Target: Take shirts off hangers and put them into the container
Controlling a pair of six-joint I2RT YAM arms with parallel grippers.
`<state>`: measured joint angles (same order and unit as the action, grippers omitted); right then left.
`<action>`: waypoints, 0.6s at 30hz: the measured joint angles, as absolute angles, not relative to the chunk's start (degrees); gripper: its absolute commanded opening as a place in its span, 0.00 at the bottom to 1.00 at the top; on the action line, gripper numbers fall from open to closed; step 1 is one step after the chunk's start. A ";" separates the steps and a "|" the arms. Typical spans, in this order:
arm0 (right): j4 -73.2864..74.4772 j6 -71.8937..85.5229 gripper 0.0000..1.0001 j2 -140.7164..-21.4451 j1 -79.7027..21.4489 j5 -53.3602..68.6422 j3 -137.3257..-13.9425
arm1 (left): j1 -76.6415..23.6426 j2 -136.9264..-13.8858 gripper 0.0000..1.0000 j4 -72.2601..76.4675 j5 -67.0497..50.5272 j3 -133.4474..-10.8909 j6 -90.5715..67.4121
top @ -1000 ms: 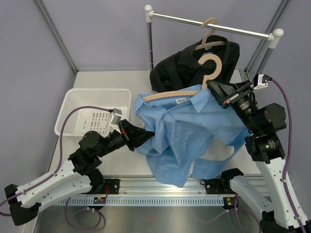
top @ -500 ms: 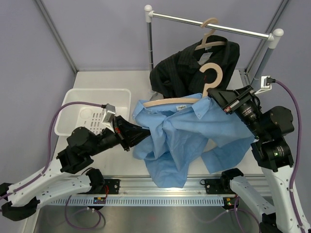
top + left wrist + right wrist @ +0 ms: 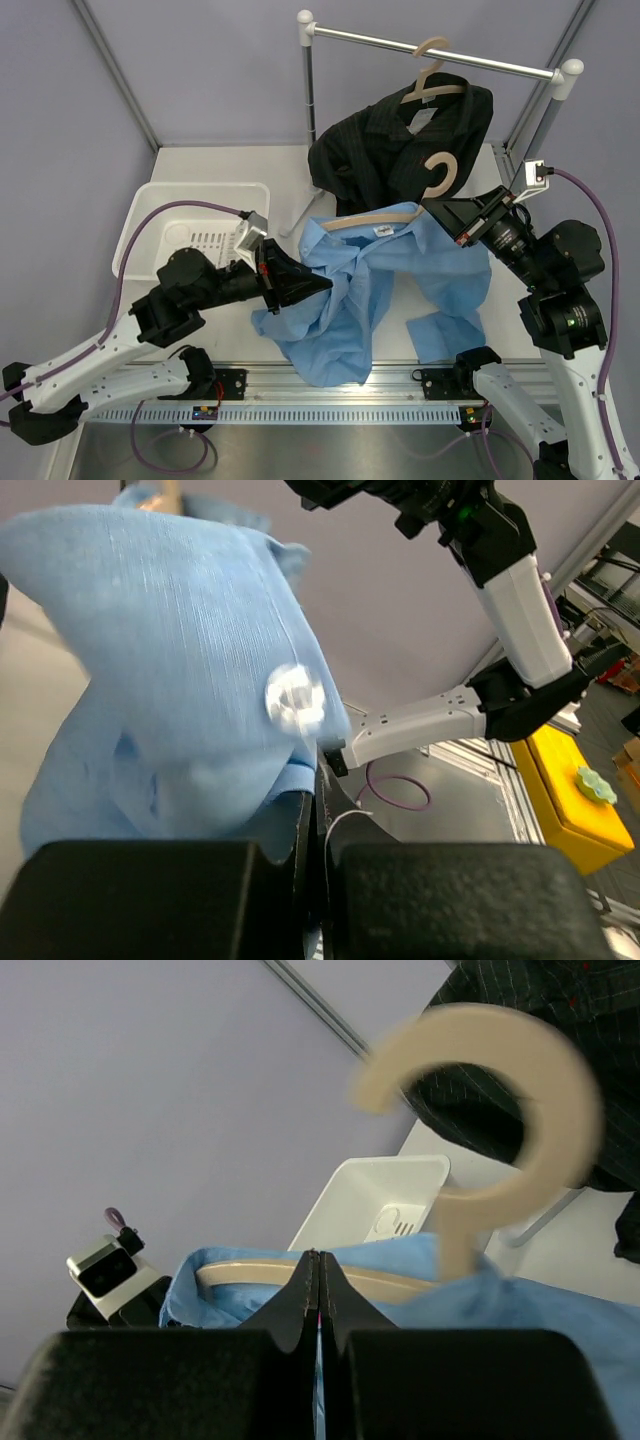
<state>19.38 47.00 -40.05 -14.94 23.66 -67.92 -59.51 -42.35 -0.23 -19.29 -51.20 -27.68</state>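
Note:
The light blue shirt point(image 3: 345, 300) point(image 3: 170, 660) hangs bunched over the table, still on its beige hanger point(image 3: 375, 215) point(image 3: 240, 1278). That hanger's hook point(image 3: 443, 170) is free of the rail. My left gripper point(image 3: 320, 287) point(image 3: 318, 770) is shut on the shirt's front edge by a button. My right gripper point(image 3: 428, 207) point(image 3: 314, 1255) is shut at the collar beside the hanger's neck, and nothing is between its jaws. The black pinstriped shirt point(image 3: 400, 140) point(image 3: 560, 1000) hangs on the other hanger point(image 3: 430, 75). The white container point(image 3: 150, 225) point(image 3: 360, 1190) stands at the left.
A metal rail point(image 3: 430, 50) on two posts crosses the back right, carrying the black shirt. Grey walls close in the left and right sides. A slotted aluminium beam point(image 3: 340, 400) runs along the near edge. Off the table, a yellow box point(image 3: 565, 800) shows in the left wrist view.
The right gripper's jaws have closed, and the hanger has moved down and nearer. The left gripper has shifted right, and the blue shirt now hangs narrower and more bunched.

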 measured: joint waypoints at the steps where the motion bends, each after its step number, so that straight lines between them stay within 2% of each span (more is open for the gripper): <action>1: 19.33 46.81 0.00 -40.03 -14.94 24.23 -67.92 | -59.57 -42.59 0.00 -0.10 -19.73 -51.20 -27.70; 11: 19.22 45.28 0.02 -39.72 -14.94 27.18 -67.79 | -59.72 -42.28 0.00 2.87 -19.86 -50.98 -29.63; 12: 19.66 44.95 0.10 -39.57 -14.94 27.11 -67.79 | -59.75 -41.98 0.00 3.31 -19.70 -50.98 -29.85; 13: 20.60 44.25 0.36 -39.46 -14.94 26.76 -67.85 | -59.79 -41.60 0.00 3.97 -19.66 -50.98 -29.93; 14: 21.78 43.77 0.50 -39.35 -14.94 26.41 -67.90 | -59.86 -41.23 0.00 4.54 -19.64 -50.98 -30.04; 15: 22.81 43.35 0.56 -39.33 -14.94 26.06 -67.90 | -59.90 -40.93 0.00 4.89 -19.62 -50.98 -30.06; 18: 25.91 42.19 0.58 -39.22 -14.94 24.77 -66.96 | -59.90 -40.86 0.00 5.04 -19.55 -51.00 -30.06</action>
<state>25.91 42.19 -39.22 -14.94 24.77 -66.96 -59.90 -40.86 5.04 -19.55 -51.00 -30.06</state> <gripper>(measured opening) 0.573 0.005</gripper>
